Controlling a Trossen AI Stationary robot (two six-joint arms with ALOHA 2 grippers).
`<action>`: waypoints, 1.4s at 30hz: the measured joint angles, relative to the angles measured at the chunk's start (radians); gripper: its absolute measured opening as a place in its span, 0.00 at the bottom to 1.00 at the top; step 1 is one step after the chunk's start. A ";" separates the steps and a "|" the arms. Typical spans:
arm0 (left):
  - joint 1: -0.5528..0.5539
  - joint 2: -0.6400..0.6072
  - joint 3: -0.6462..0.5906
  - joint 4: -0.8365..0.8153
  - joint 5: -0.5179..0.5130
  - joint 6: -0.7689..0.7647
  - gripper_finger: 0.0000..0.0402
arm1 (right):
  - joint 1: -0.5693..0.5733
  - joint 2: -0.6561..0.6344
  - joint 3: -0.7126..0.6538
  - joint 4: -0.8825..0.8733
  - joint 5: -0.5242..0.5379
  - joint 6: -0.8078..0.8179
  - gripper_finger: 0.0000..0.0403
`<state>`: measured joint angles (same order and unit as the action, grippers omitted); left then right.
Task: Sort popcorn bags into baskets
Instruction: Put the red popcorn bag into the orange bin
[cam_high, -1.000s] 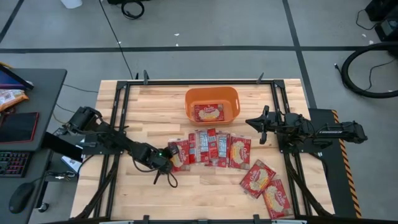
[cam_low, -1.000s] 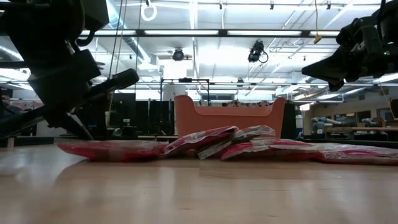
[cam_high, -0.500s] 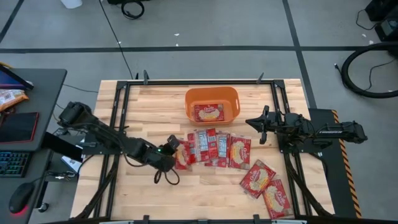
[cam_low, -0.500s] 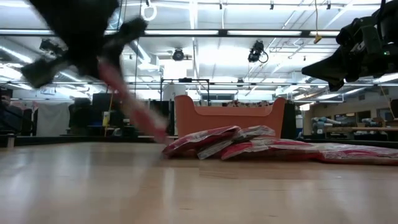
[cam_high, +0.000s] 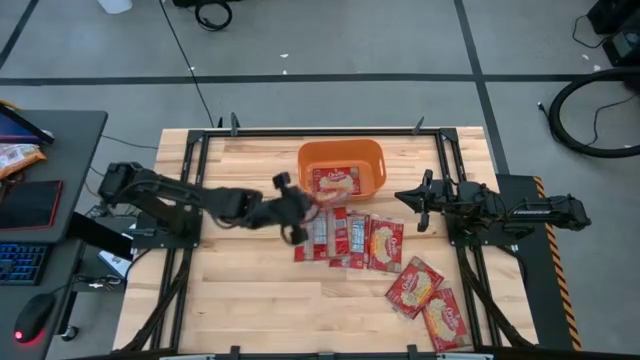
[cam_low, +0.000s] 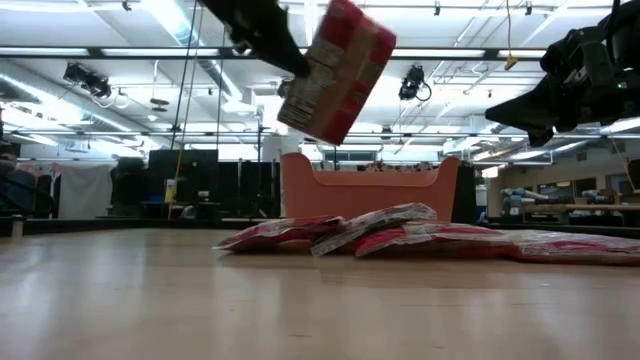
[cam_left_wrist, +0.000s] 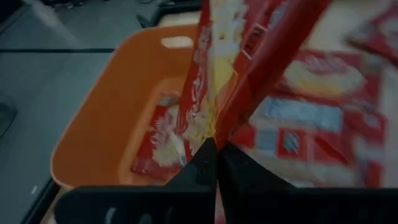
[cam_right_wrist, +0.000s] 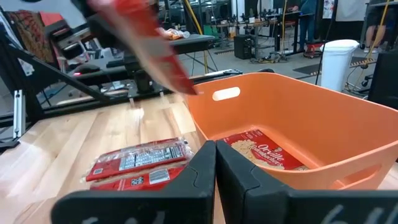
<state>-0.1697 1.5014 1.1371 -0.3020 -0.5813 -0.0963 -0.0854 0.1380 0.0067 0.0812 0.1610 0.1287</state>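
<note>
An orange basket (cam_high: 341, 150) stands at the table's far middle with one red popcorn bag (cam_high: 336, 181) lying flat inside. My left gripper (cam_high: 295, 207) hangs above the table just left of the basket, shut on another popcorn bag (cam_low: 335, 70). Several more bags (cam_high: 350, 238) lie flat and overlapping in a row in front of the basket, and two others (cam_high: 415, 285) lie at the near right. My right gripper (cam_high: 405, 197) waits shut at the table's right, level, pointing at the basket (cam_right_wrist: 298, 124). My left gripper pinches the bag's near edge (cam_left_wrist: 214, 132) between its two fingers. The fingers come slanting down from the table's left. The bag reaches out beyond the fingertips (cam_left_wrist: 202, 158), tilted on edge and lifted clear of the table, over the row's left end beside the basket (cam_left_wrist: 112, 124).
A black metal frame (cam_high: 195, 150) runs along the table's edges. Bare wood lies at the table's near left (cam_high: 250, 300). A side desk with a keyboard (cam_high: 20, 262) stands off the table's left.
My left gripper has shut on the bag at the row's left end, then risen and swung toward the table's far right, up to the basket, rolling its wrist. That bag has gone from lying flat to tilted on edge, lifted clear. The other bags stay put.
</note>
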 joint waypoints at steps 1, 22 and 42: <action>0.019 0.014 0.008 0.022 0.008 -0.005 0.02 | 0.000 0.000 0.000 0.001 0.000 0.000 0.04; 0.262 0.403 0.227 -0.084 0.010 -0.319 0.03 | 0.000 0.006 0.000 0.016 -0.001 0.000 0.04; 0.219 0.410 0.228 -0.031 0.273 0.056 0.24 | 0.000 0.015 0.000 0.044 -0.002 0.000 0.04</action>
<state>0.0494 1.9114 1.3651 -0.3332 -0.3081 -0.0404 -0.0853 0.1528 0.0067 0.1253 0.1593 0.1287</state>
